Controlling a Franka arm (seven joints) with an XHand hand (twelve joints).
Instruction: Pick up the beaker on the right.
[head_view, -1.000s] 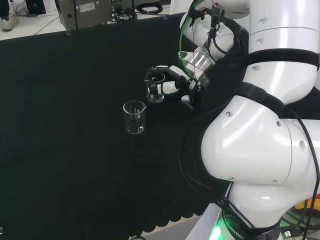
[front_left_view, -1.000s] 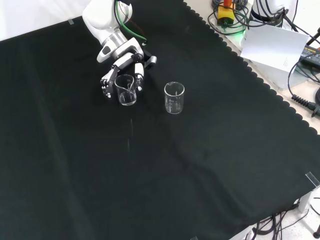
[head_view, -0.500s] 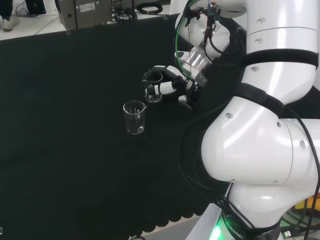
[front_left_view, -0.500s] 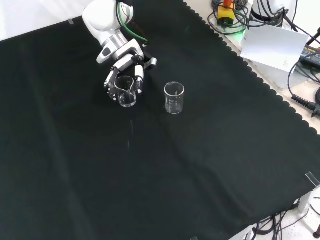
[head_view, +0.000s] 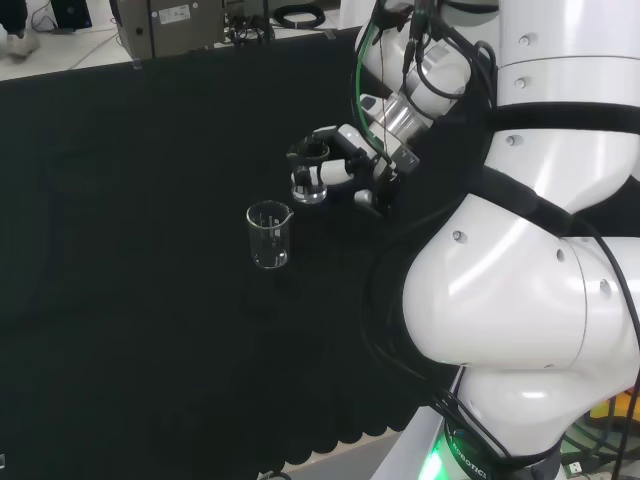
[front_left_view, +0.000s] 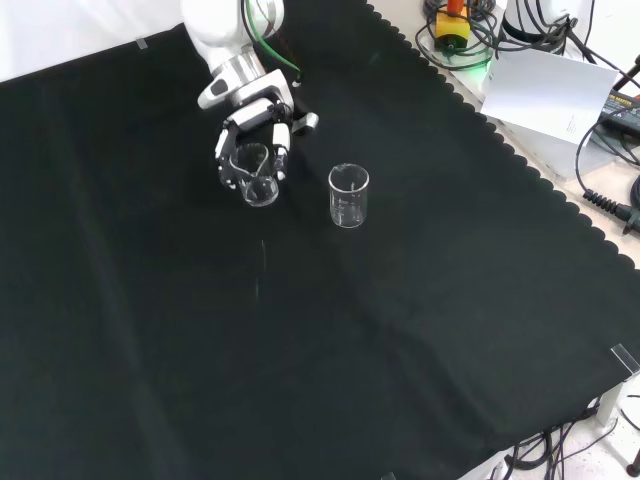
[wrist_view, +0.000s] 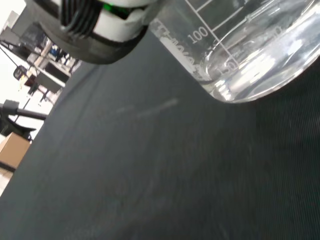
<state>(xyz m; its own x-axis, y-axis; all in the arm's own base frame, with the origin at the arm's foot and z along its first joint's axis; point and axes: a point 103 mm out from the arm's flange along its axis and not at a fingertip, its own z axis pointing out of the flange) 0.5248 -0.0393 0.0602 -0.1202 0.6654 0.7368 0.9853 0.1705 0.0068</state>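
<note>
Spreading across every view, largest of all: the tabletop (front_left_view: 420, 330) under black cloth, its scalloped edge running along the front view's upper right. Crowding the head view's right half: the arm's white links (head_view: 520, 290), cutting off the cloth behind them. Reaching out of those links toward nine o'clock in the head view, and coming down from twelve o'clock in the front view: the hand (front_left_view: 262, 128), fingers (front_left_view: 281, 140) curling round a clear beaker (front_left_view: 255, 173) and grasping it. Hanging tilted in that grasp, the held beaker (head_view: 309, 180), spout toward the front camera. Looking lifted in the wrist view, where its thick glass base (wrist_view: 250, 75) is floating over the ribbed cloth, printed scale showing on the wall; contact with the cloth hard to judge from the head and front views. Standing upright and apart, a second beaker (front_left_view: 348, 195), at three o'clock from the held one in the front view, at seven o'clock in the head view (head_view: 268, 235). Contents of either glass impossible to make out.
</note>
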